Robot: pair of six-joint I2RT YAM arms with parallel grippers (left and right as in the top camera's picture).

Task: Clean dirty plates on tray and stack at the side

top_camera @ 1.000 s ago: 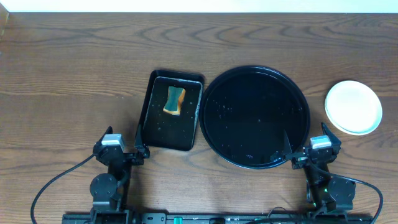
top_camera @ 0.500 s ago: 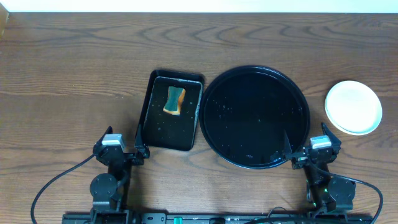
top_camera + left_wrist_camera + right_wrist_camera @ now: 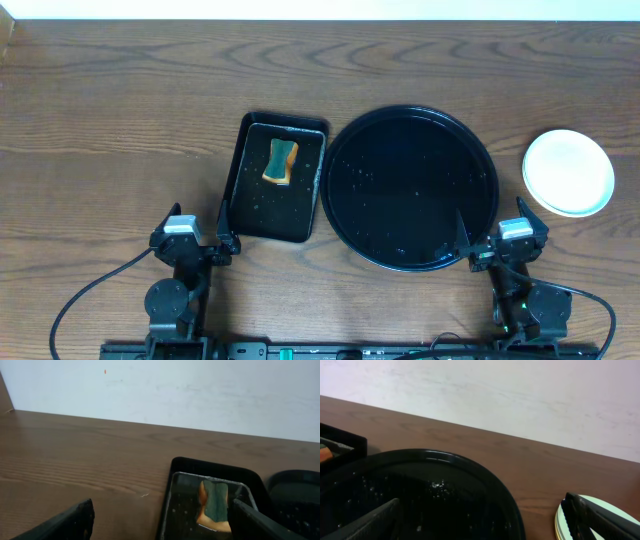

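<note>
Sitting spread wide, empty: left claw (image 3: 196, 236), right claw (image 3: 500, 240); plates (image 3: 568, 172) stacked just right of tray (image 3: 420, 150).

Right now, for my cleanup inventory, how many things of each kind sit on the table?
Black trays: 2, the round tray and the rectangular tray
Sponge: 1
Plate stack: 1, its plates uncountable
Total: 4
</note>
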